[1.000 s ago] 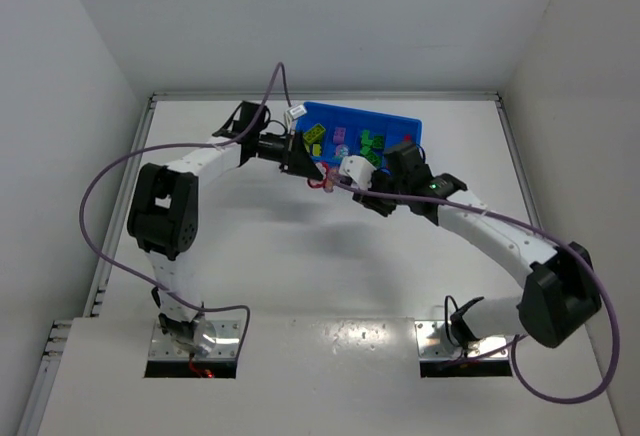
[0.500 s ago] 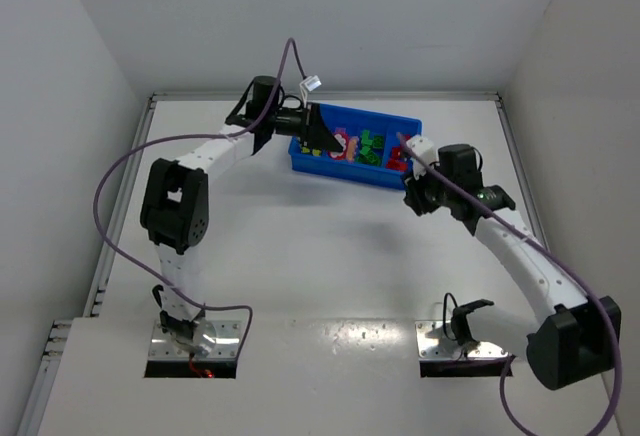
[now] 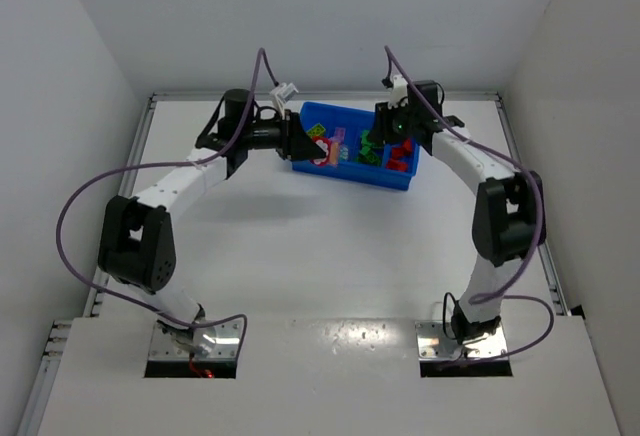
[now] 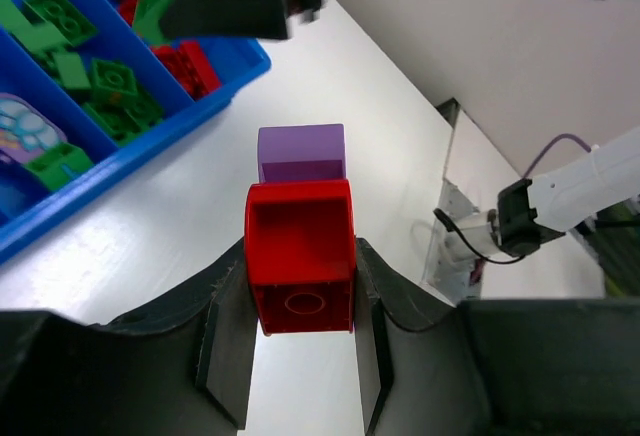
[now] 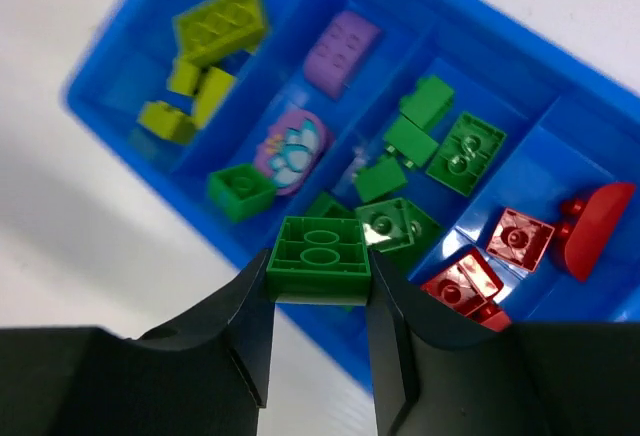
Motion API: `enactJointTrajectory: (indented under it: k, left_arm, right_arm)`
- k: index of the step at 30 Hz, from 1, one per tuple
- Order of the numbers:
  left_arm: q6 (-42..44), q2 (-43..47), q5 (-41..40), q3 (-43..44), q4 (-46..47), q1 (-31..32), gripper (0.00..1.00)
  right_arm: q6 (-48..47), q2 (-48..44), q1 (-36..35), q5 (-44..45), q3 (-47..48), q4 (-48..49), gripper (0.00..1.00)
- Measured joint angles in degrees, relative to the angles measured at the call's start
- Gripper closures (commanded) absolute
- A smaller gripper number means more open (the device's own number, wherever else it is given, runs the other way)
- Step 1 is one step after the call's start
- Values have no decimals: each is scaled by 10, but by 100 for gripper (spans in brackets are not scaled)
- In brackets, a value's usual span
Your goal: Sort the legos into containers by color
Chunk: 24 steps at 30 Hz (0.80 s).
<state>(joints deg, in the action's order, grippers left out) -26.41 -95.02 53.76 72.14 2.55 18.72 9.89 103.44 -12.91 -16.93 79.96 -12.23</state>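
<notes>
Now to the left arm: the left fingers (image 4: 225,341) are clamped on a red brick (image 4: 300,266), pinching it by its two sides, hollow underside turned to the wrist camera. A purple brick (image 4: 301,153) is snapped onto the red one's far end and pokes out past the fingertips. Below and behind this pair the wrist view shows bare white desk (image 4: 130,256). The blue tray (image 4: 130,146) sits up and to the left of the fingers, its near wall close by. From overhead, the pair shows against the tray's left half.

Over to the right arm: the right fingers (image 5: 250,346) are shut tight on a green brick (image 5: 318,256), hollow underside facing the camera. It hangs in line with the near end of the tray's green compartment.

Beyond those fingertips all four compartments lie open to view. Far out to the left are the yellow-green bricks (image 5: 215,26). Next along come a loose purple brick (image 5: 342,46) and a flower-printed purple piece (image 5: 290,146). A stray green brick (image 5: 243,191) lies just beside that piece, seemingly in the same compartment. Straight ahead of the fingertips are the loose green bricks (image 5: 440,136). Off to the right of the fingers, the last compartment holds red bricks (image 5: 515,236) and a curved red piece (image 5: 595,221).
</notes>
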Motion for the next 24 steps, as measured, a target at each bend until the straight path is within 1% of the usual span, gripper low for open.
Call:
enactJointTrajectory:
  k: [1, 2, 3, 4, 5, 7, 9, 11, 13, 15, 17, 20, 24]
  left_arm:
    - [7, 11, -5, 0, -3, -3, 100]
    - [14, 20, -9, 0, -5, -7, 100]
    - [19, 26, -10, 0, -5, -11, 100]
    - [23, 31, -13, 0, -5, -16, 100]
    - [28, 33, -14, 0, -7, -21, 100]
    - [35, 34, -19, -2, -12, -30, 100]
    - [40, 34, -23, -5, -21, -37, 99]
    - [44, 33, -20, -9, -27, -40, 98]
    - [48, 29, -8, -9, -31, -43, 95]
    - [41, 15, 30, -8, -19, -48, 94]
    - [16, -9, 68, -7, 12, -55, 94]
    - [-10, -47, 109, 1, 33, -65, 94]
    - [-29, -85, 147, 32, 44, -63, 94]
  right_arm:
    - [3, 20, 3, 0, 8, 0, 98]
    - [5, 40, 6, 0, 14, 0, 76]
    - [7, 55, 9, 1, 18, -3, 61]
    - [8, 71, 12, 1, 24, -5, 50]
    - [12, 85, 14, 1, 30, -7, 32]
    - [15, 108, 17, 2, 38, -8, 19]
    - [16, 119, 17, 0, 44, -11, 15]
    - [17, 119, 17, -15, 46, -16, 15]
    - [17, 117, 21, -55, 51, -14, 15]
    - [18, 107, 30, -133, 49, -8, 15]
    - [28, 83, 45, -236, 36, 3, 15]
    - [71, 34, 61, -362, -3, 49, 15]
    - [122, -25, 54, -464, -57, 100, 15]
